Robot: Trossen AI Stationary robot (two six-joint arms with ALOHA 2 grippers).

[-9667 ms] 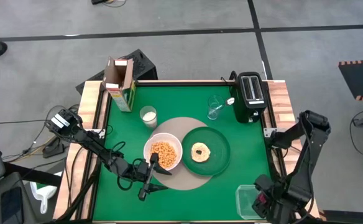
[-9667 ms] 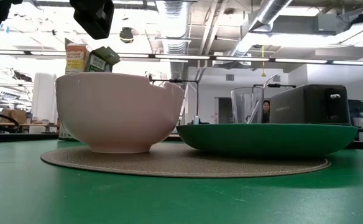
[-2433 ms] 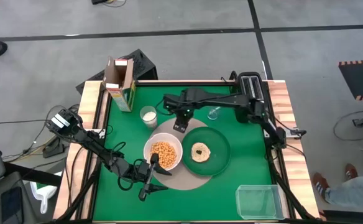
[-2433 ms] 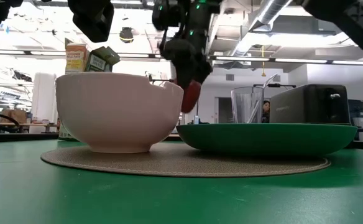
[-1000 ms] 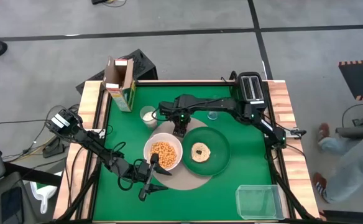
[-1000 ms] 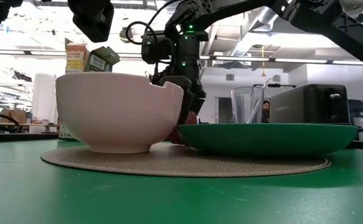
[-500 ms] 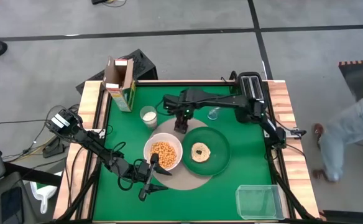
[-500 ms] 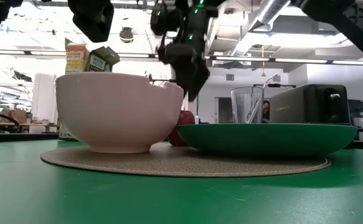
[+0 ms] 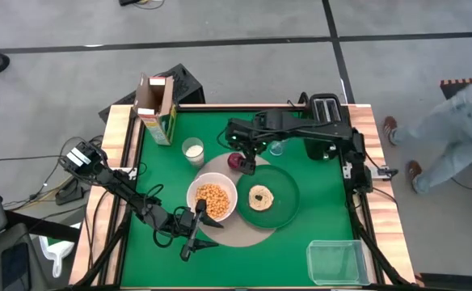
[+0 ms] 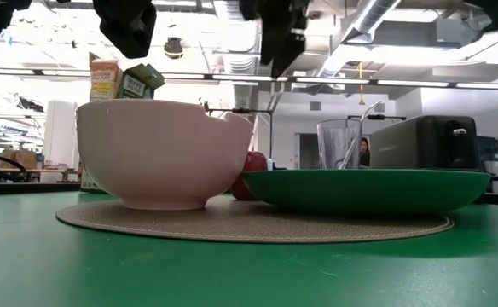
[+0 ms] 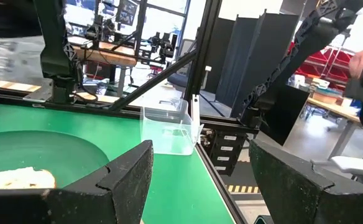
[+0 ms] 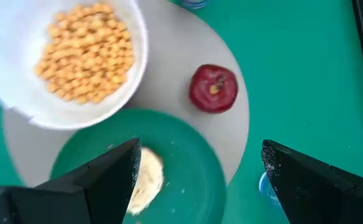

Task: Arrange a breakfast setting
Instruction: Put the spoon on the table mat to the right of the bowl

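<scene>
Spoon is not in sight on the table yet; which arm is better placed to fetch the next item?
Right. Its open gripper hangs free above the apple, while the left gripper is raised beside the bowl.

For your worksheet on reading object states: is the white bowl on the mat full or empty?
Filled: the white bowl holds a heap of golden cereal pieces, seen from above in the high and right wrist views.

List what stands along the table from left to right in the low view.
Cereal box → white bowl → red fruit → dark-green plate → black toaster, standing behind the plate's right part.
</scene>
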